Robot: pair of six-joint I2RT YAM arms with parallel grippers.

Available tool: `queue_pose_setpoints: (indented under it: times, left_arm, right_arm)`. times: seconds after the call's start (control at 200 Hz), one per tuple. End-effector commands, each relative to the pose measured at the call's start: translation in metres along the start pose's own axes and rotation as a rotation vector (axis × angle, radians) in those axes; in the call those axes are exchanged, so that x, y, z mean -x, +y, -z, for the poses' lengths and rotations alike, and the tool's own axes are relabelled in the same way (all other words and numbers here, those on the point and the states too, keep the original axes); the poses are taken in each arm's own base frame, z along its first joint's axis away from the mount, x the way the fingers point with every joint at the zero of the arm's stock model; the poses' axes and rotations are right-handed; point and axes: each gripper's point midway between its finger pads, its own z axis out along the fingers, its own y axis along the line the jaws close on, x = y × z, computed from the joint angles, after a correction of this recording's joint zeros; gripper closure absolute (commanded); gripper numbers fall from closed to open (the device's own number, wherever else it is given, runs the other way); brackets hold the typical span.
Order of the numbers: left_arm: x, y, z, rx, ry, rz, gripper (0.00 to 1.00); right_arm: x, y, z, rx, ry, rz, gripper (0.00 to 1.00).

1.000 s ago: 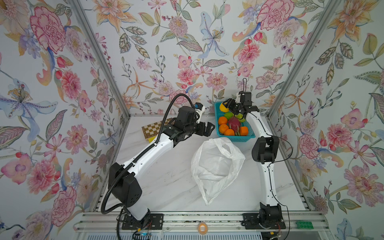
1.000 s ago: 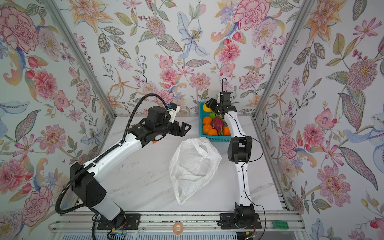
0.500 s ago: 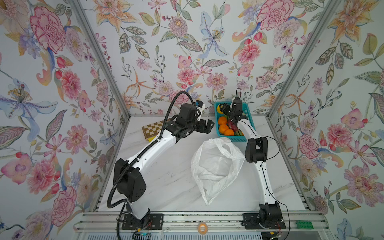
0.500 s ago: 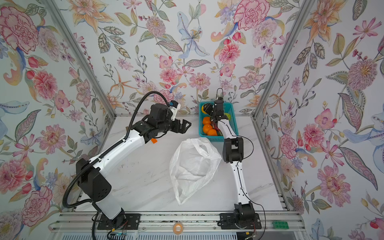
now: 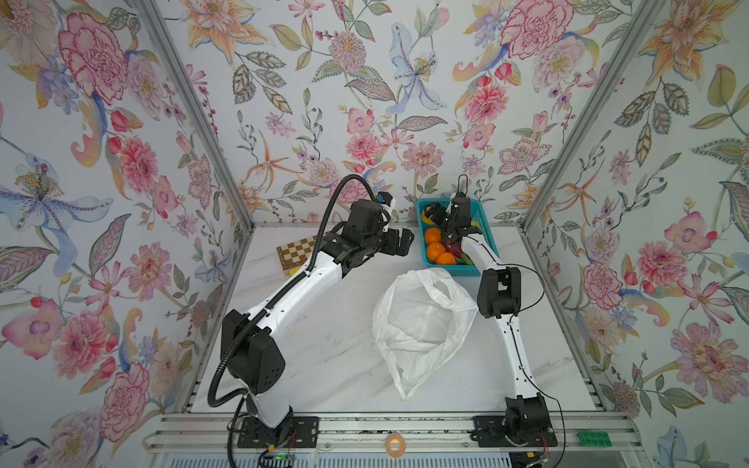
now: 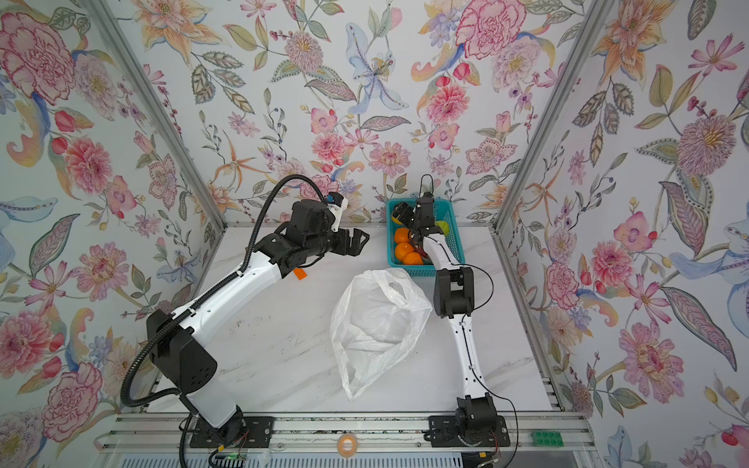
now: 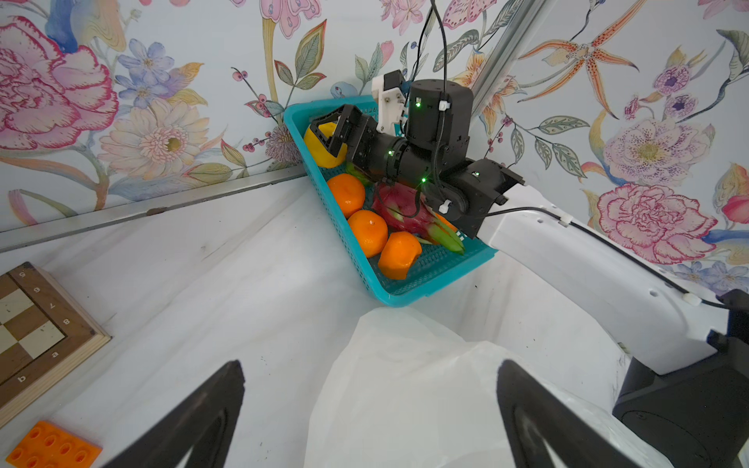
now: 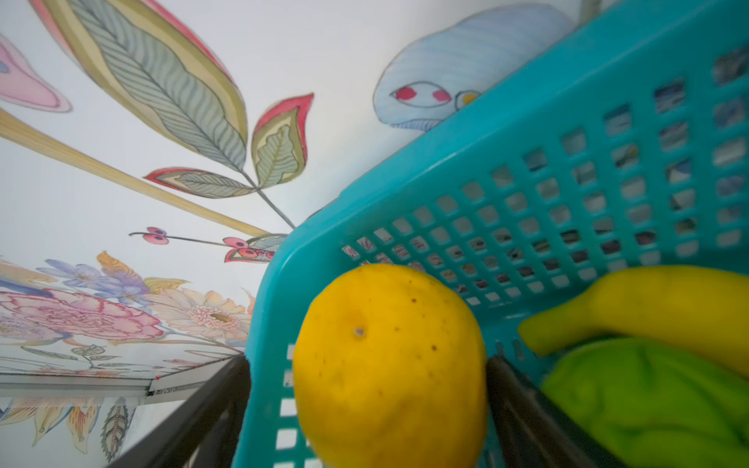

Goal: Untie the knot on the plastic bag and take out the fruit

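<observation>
Nearest you, the plastic bag [image 5: 421, 324] [image 6: 377, 324] lies crumpled on the marble table [image 5: 324, 344], thin and translucent white, its mouth gaping toward the far side. Beyond it, your left gripper [image 5: 405, 243] [image 6: 360, 243] hangs above the table, jaws spread wide, holding nothing. At far left, the chessboard [image 7: 24, 324] edge reads 5, 6, 7, 8 and a, b. The fruit [image 7: 367, 231] sits in the teal basket [image 5: 484, 227] at far right: oranges, a pink dragon fruit [image 7: 399, 206], a green fruit [image 8: 648, 397]. Your right gripper [image 7: 330, 137] stands wide around the yellow fruit [image 8: 389, 364] in the basket's far-left corner, not clamping it.
</observation>
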Motion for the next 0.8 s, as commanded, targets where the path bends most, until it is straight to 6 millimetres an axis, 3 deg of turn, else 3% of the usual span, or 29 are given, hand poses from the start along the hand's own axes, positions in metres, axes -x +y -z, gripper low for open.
queue_pose_setpoints:
  times: [0.0,0.305,0.42,0.435,0.47,0.615,0.796]
  left_arm:
    - [0.015,0.007,0.001,0.019,-0.039,-0.020,0.01]
    - [0.020,0.014,0.026,0.048,-0.098,-0.057,0.01]
    - [0.009,0.025,0.040,0.088,-0.110,-0.072,0.01]
    - [0.014,0.024,0.052,0.087,-0.134,-0.071,0.01]
    - [0.012,0.027,0.059,0.090,-0.142,-0.069,0.01]
    - [-0.002,0.042,0.086,0.121,-0.182,-0.069,0.01]
    - [-0.032,0.071,0.112,0.212,-0.190,-0.079,0.01]
  right_arm:
    - [0.057,0.039,0.042,0.047,-0.064,0.036,0.06]
    - [0.103,0.098,0.109,0.091,-0.082,0.128,0.01]
    - [0.115,0.123,0.151,0.093,-0.094,0.165,0.01]
    - [0.116,0.127,0.157,0.093,-0.096,0.172,0.01]
    - [0.118,0.133,0.172,0.087,-0.099,0.189,0.01]
    - [0.109,0.133,0.236,0.011,-0.114,0.241,0.01]
    - [0.072,0.097,0.321,-0.141,-0.160,0.254,0.01]
